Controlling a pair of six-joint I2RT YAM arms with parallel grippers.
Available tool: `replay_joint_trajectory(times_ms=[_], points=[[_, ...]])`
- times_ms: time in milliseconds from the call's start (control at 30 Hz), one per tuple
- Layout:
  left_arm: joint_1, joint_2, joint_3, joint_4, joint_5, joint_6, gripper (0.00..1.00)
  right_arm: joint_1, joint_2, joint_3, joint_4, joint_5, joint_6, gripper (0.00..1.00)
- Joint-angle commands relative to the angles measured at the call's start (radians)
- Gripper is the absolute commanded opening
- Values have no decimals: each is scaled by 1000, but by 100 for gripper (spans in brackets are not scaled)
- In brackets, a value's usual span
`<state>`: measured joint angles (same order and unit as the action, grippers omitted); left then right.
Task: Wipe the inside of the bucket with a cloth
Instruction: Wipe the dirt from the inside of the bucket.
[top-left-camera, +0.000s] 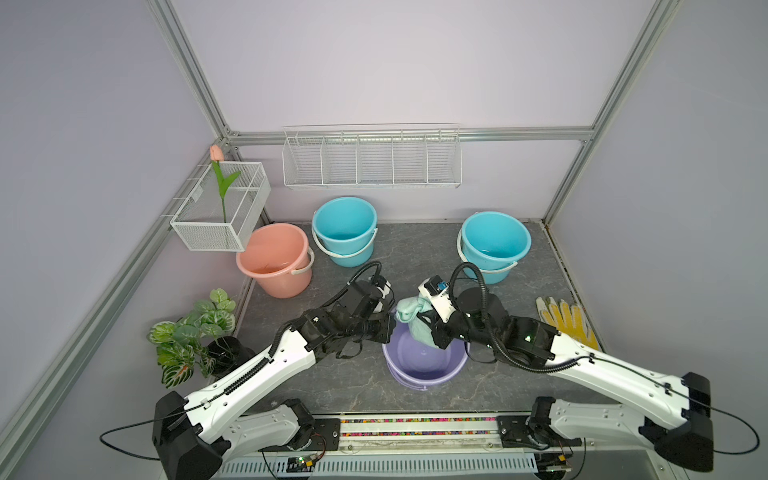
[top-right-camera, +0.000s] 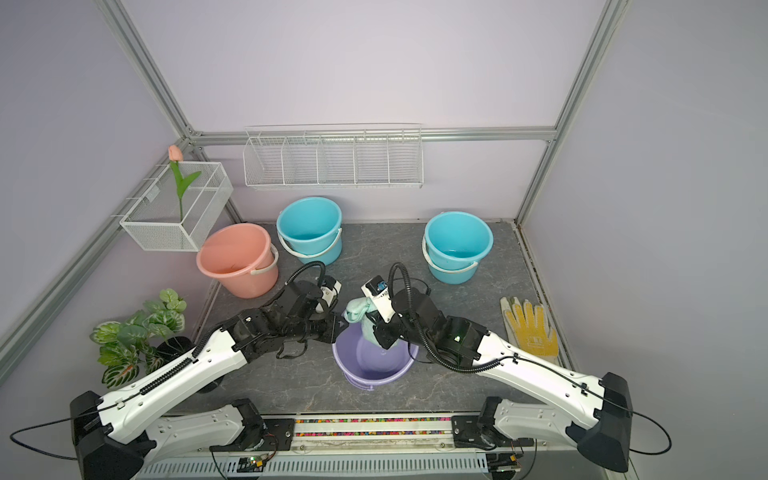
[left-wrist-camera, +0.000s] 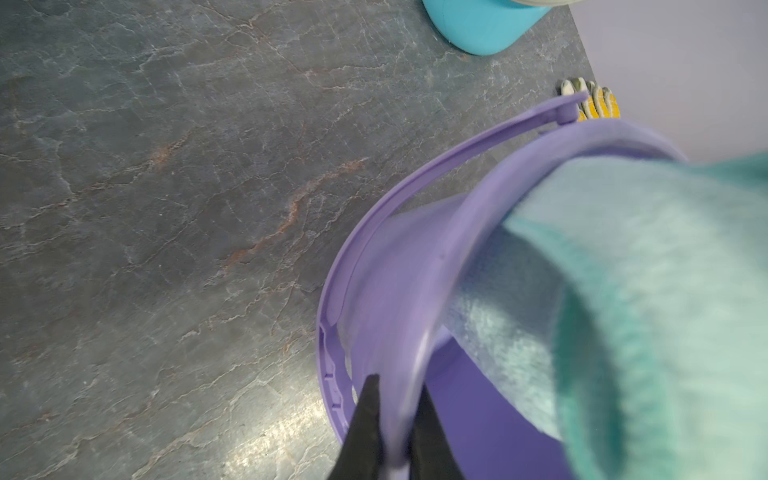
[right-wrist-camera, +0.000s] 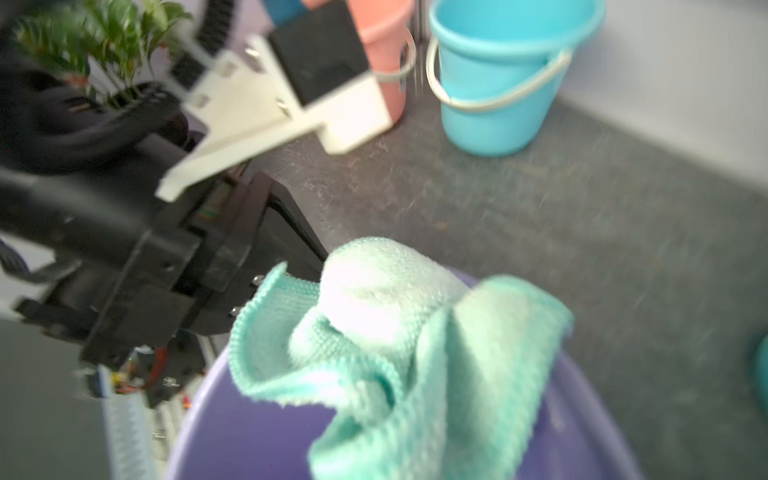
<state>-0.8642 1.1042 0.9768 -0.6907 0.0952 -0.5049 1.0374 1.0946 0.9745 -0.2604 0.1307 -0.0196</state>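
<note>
The dark stone-patterned table (top-left-camera: 415, 257) is the biggest thing here, one surface under everything. Above it reach my two arms, the left arm (top-left-camera: 266, 365) and the right arm (top-left-camera: 582, 365), meeting near the middle. On the back wall hangs one long wire rack (top-left-camera: 372, 162) with five compartments.

I count four buckets. Two blue buckets stand at the back, one (top-left-camera: 345, 228) left of centre and one (top-left-camera: 494, 241) on the right. One pink bucket (top-left-camera: 274, 257) stands at the left, and one purple bucket (top-left-camera: 419, 376) sits nearest my base. My left claw (left-wrist-camera: 395, 415) is closed on the purple bucket's rim, one black finger outside the wall and one inside.

One mesh basket (top-left-camera: 208, 232) hangs on the left wall. One potted plant (top-left-camera: 191, 328) stands below it, and one yellow-and-white glove (top-left-camera: 569, 320) lies flat at the right edge.

There is one cloth (top-left-camera: 409, 313), mint green and bunched. My right claw (top-left-camera: 429, 330) is clamped on it over the purple bucket's far rim, and its lower fold hangs inside against the wall. The cloth hides my right fingertips.

Smallest is one pink tulip (top-left-camera: 216, 153), standing in the mesh basket.
</note>
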Motion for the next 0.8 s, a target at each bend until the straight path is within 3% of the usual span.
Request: replay_joint_trajectory(times_ms=[0, 167, 267, 567, 767], points=[[1, -24, 17, -13, 47, 48, 0, 11, -25, -40, 111, -24, -551, 7], [1, -31, 28, -37, 67, 82, 0, 26, -18, -132, 183, -60, -1039, 7], [1, -33, 25, -34, 89, 96, 0, 30, 16, -155, 210, -65, -1193, 7], [2, -33, 25, -32, 119, 117, 0, 54, 212, -125, 211, -43, -1372, 7], [1, -48, 24, -37, 117, 128, 0, 62, 329, -137, 233, -41, -1385, 7]])
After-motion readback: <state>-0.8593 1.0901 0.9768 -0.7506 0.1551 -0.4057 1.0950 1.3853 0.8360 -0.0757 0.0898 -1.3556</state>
